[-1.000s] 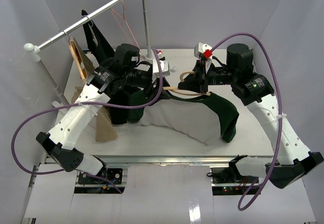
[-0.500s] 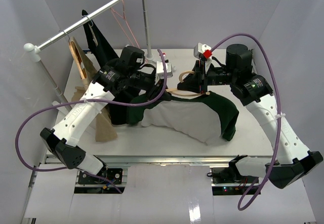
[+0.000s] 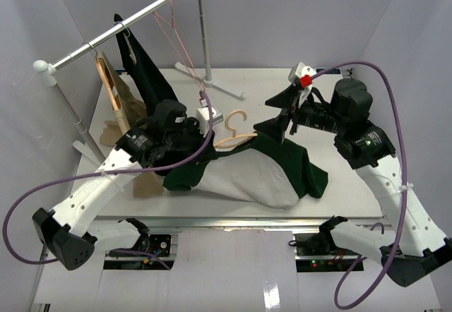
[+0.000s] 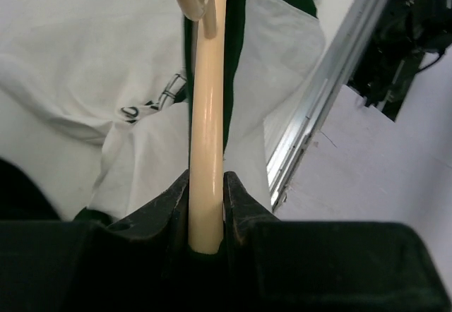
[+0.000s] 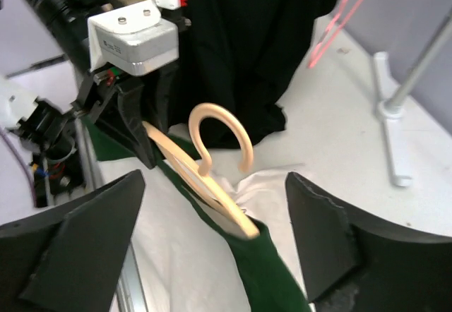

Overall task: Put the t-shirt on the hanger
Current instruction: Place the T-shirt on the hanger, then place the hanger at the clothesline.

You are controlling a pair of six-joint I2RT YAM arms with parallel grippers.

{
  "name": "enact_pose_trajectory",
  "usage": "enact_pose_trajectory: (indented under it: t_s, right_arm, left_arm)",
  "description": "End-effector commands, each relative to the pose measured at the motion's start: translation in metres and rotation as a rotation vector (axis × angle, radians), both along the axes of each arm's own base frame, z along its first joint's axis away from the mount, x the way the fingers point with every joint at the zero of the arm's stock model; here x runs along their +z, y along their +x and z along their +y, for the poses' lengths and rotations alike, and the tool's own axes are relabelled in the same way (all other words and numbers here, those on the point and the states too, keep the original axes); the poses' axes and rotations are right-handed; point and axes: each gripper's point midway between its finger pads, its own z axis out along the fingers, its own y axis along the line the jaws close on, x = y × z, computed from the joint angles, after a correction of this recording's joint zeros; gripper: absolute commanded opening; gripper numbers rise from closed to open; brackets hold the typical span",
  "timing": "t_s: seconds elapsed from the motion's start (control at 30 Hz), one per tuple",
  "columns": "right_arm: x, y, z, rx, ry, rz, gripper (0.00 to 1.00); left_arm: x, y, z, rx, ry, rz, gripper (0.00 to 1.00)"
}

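The light wooden hanger (image 3: 236, 134) is tilted over the table, its hook (image 3: 235, 118) pointing up and away. My left gripper (image 3: 203, 141) is shut on one of the hanger's arms (image 4: 207, 142), which is squeezed between both fingers. The other arm ends bare over the green cloth (image 5: 272, 277) of the t-shirt (image 3: 247, 174). The shirt, dark green with a cream-white panel (image 4: 70, 65), lies crumpled at mid-table. My right gripper (image 3: 284, 114) hangs open just right of the hanger, and its fingers (image 5: 318, 234) stand wide apart, short of the hanger (image 5: 212, 167) and without touching it.
A clothes rail (image 3: 113, 33) on a stand (image 3: 205, 37) crosses the back left. On it hang a black garment (image 3: 145, 68), a tan garment (image 3: 116, 93) and a pink wire hanger (image 3: 173, 33). The table's metal front edge (image 4: 318, 107) runs close to the shirt.
My right gripper has opened, let go of the hanger and drawn back to the right. My left gripper has pulled the hanger and shirt nearer and to the left.
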Motion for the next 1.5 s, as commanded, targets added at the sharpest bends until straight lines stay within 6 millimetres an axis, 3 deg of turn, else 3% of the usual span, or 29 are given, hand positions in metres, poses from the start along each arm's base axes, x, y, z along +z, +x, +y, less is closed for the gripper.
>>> enact_pose_trajectory:
  t_s: [0.0,0.23,0.5,0.7,0.83,0.93,1.07,1.23,1.47]
  right_arm:
    - [0.032,0.01,-0.026,-0.204,0.081,-0.088,0.91]
    - [0.044,0.012,-0.064,-0.423,0.119,-0.14,0.95]
    - [0.047,0.007,-0.076,-0.468,0.134,-0.165,0.96]
    - [0.049,0.005,-0.079,-0.478,0.136,-0.17,0.96]
    - [0.049,0.003,-0.08,-0.479,0.14,-0.175,0.96]
    - [0.046,0.004,-0.083,-0.492,0.134,-0.179,0.96]
    - [0.043,0.004,-0.087,-0.514,0.131,-0.184,0.96]
    - [0.043,0.002,-0.09,-0.533,0.128,-0.198,0.96]
    - [0.036,0.008,-0.087,-0.542,0.11,-0.186,0.97]
  left_arm:
    - [0.02,0.023,0.028,0.332,-0.041,-0.034,0.0]
    - [-0.021,0.044,0.069,0.663,0.104,0.031,0.0]
    - [-0.002,0.061,0.129,1.054,0.124,-0.033,0.0]
    - [-0.005,0.059,0.143,1.136,0.139,-0.024,0.0]
    - [0.014,0.072,0.151,1.239,0.096,-0.067,0.0]
    - [0.049,0.092,0.145,1.29,-0.007,-0.118,0.0]
    - [0.079,0.118,0.141,1.34,-0.042,-0.194,0.0]
    - [0.087,0.141,0.153,1.487,0.003,-0.252,0.0]
    - [0.124,0.155,0.153,1.537,-0.075,-0.308,0.0]
